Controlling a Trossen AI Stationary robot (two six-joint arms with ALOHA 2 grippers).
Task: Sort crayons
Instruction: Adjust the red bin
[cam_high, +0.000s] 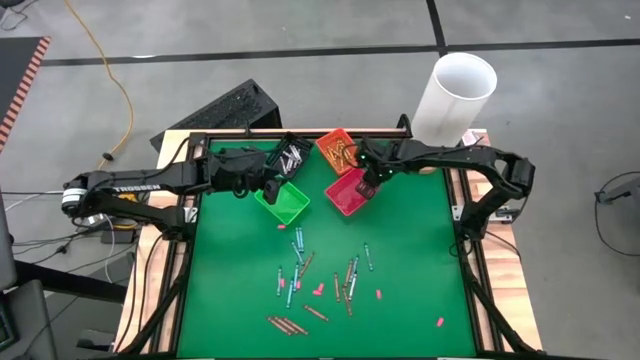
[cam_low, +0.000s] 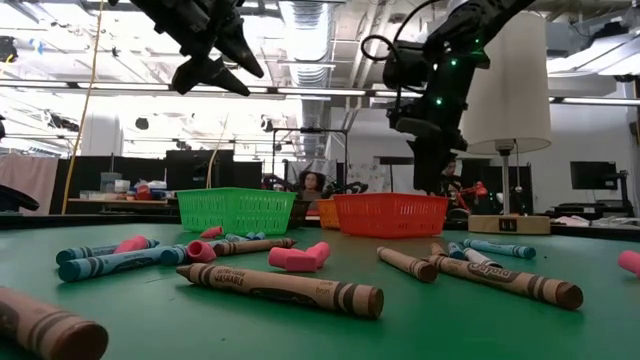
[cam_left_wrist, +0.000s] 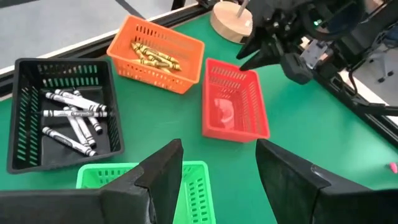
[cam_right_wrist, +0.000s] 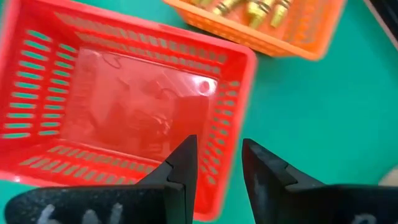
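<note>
Sorting stood partly done at this moment. Right gripper hung just above the red bin, its fingers parted with nothing between them; that bin looked empty apart from a reflection on its floor. Beside it, farther from the arm's base, the orange bin held several yellow-orange crayons. Left gripper hovered released over the green bin, which showed no crayons inside, with the black bin of white crayons just beside it. Most crayons lay loose on the green mat, well below both grippers toward the near edge, mixed with small pink bits. Blue and brown sticks appeared still unsorted.
</note>
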